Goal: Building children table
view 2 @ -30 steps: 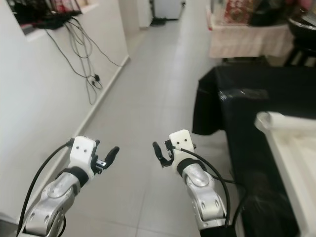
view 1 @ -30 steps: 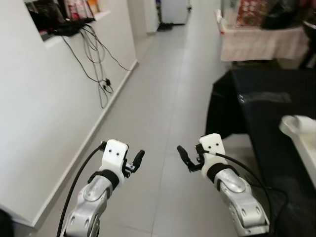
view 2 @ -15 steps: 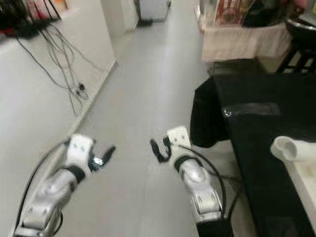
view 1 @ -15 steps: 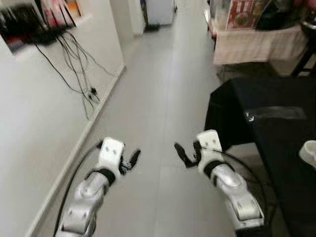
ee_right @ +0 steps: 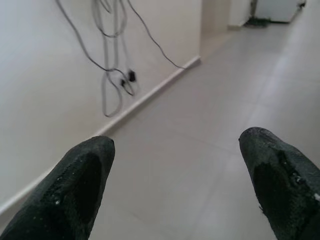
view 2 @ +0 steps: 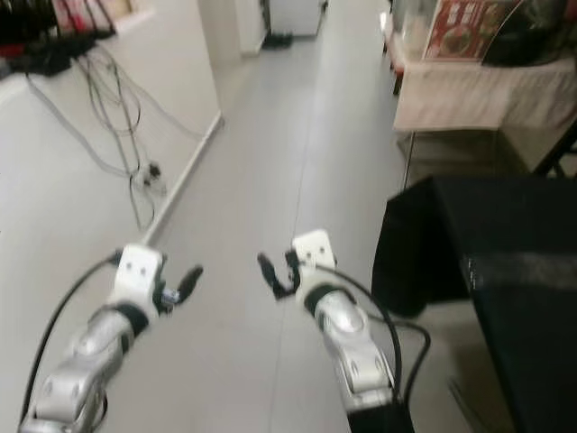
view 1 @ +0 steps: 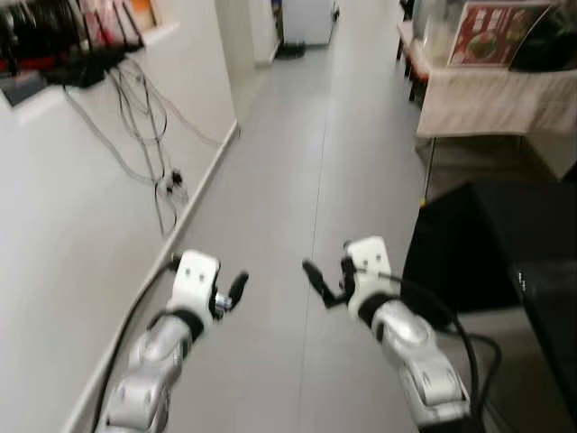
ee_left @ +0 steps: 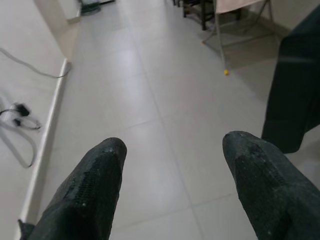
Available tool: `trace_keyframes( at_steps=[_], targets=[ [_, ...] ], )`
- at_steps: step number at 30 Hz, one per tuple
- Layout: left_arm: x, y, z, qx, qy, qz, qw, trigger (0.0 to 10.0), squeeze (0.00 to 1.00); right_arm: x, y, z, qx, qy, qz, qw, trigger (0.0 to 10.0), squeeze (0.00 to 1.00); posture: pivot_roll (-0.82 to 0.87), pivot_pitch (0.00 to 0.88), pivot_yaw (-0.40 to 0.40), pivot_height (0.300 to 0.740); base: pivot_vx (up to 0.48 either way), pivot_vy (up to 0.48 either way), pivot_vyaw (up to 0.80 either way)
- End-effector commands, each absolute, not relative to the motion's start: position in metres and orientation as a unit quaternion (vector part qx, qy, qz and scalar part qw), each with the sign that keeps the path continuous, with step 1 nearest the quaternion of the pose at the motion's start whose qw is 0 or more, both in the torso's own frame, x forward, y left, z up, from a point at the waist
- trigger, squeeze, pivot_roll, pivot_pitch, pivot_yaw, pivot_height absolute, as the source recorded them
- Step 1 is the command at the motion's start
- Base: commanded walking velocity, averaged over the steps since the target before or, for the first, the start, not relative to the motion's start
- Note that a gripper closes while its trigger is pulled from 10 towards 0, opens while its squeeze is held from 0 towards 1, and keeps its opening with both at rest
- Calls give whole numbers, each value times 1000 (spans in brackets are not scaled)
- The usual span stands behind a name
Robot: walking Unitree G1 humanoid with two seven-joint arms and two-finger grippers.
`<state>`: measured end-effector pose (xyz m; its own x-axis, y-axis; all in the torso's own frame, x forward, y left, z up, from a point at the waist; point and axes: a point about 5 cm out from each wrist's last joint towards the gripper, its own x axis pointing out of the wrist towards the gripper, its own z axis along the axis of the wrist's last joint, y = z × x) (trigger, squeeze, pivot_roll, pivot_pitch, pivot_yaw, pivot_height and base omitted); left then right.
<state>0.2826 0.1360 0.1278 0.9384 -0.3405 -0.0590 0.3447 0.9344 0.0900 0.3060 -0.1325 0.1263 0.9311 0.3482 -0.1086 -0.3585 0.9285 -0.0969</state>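
Note:
Both arms are held out in front of me over the grey tiled floor (view 1: 306, 180). My left gripper (view 1: 236, 287) is open with nothing between its fingers (ee_left: 95, 180). My right gripper (view 1: 315, 278) is open too, and its fingers (ee_right: 280, 175) are spread wide and hold nothing. The two grippers point slightly toward each other at about the same height.
A black-draped table (view 1: 505, 244) stands close on my right. Beyond it is a table with a pale cloth (view 1: 487, 99). Along my left runs a white wall with hanging cables (view 1: 153, 153) and a plug near the skirting. The corridor runs straight ahead.
The camera has moved: the black table has slid toward the right edge and the white piece on it has left the picture. Both arms keep the same pose, grippers still open.

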Motion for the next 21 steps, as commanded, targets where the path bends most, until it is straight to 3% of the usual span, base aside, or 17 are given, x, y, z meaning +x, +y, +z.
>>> trace_keyframes(
  at_steps=[1, 5, 21],
  targets=[
    [282, 142, 125, 53, 29, -169, 984, 10000, 0, 305, -126, 129, -56, 29, 193, 979, 10000, 0, -11, 89, 54, 740, 420, 0, -800],
    [283, 142, 125, 58, 31, -169, 983, 10000, 0, 305, -126, 129, -55, 30, 194, 979, 10000, 0, -12, 90, 55, 740, 340, 0, -800],
    [288, 134, 132, 130, 5, -177, 976, 10000, 0, 307, -128, 129, -58, 29, 190, 980, 10000, 0, -18, 94, 53, 740, 0, 0, -800]
  ],
)
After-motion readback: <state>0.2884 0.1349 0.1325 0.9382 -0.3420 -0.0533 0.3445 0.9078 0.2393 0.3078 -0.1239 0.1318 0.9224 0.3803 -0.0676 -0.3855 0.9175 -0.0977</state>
